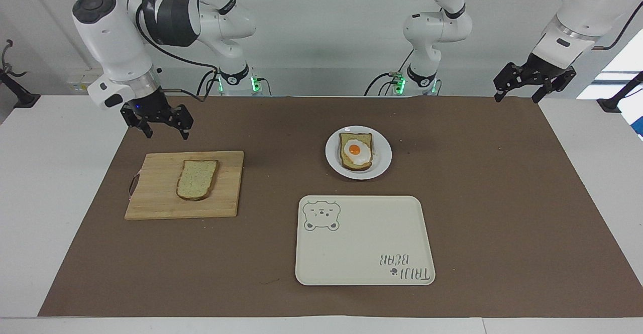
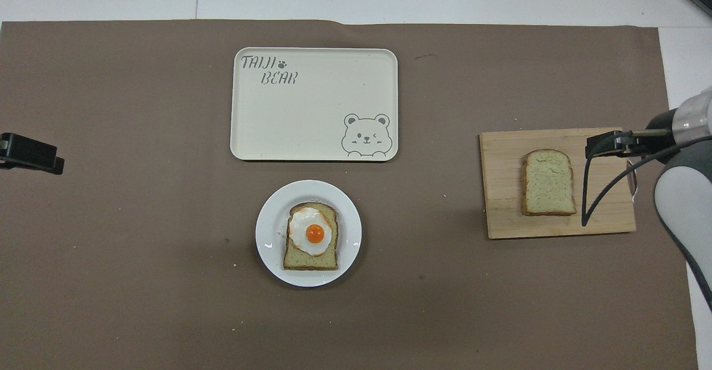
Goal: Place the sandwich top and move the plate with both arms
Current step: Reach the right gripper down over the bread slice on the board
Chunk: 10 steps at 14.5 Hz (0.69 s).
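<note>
The sandwich top, a plain pale speckled slice, lies flat on a wooden cutting board toward the right arm's end; it also shows in the overhead view. The white plate holds a toast slice with a fried egg mid-table, seen from overhead too. My right gripper is open and empty, in the air over the board's handle end, beside the slice. My left gripper is open and waits raised over the left arm's end of the mat.
A cream rectangular tray with a bear drawing lies farther from the robots than the plate. The board has a handle loop at its outer end. A brown mat covers the table. A black cable hangs over the board.
</note>
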### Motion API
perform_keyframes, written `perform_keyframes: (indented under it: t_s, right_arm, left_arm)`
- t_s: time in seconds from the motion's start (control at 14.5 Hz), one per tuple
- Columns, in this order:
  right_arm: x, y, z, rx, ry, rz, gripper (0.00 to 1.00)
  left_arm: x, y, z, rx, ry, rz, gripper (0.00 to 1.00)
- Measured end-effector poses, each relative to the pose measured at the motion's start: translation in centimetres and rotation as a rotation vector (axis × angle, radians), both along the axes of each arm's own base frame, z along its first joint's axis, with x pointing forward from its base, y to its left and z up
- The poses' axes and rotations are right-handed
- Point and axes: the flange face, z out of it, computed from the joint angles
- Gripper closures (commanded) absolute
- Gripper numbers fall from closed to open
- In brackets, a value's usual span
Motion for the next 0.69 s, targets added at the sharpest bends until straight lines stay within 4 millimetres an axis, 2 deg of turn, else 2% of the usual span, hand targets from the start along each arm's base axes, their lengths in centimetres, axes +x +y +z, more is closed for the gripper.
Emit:
perform_keyframes:
  t_s: [0.28, 0.48, 0.69]
  right_arm:
    - [2.6, -2.4, -4.6, 0.016, -0.021, -0.016, 0.0]
    - [4.0, -2.6, -7.3, 0.013, -0.038, -0.023, 0.0]
    - [4.7, -3.0, -10.2, 0.099, -0.021, -0.078, 0.0]
  left_arm:
    - [0.0, 0.0, 0.0, 0.0, 0.0, 0.0, 0.0]
    - [0.0, 0.0, 0.0, 0.0, 0.0, 0.0, 0.0]
    - [0.0, 0.0, 0.0, 0.0, 0.0, 0.0, 0.0]
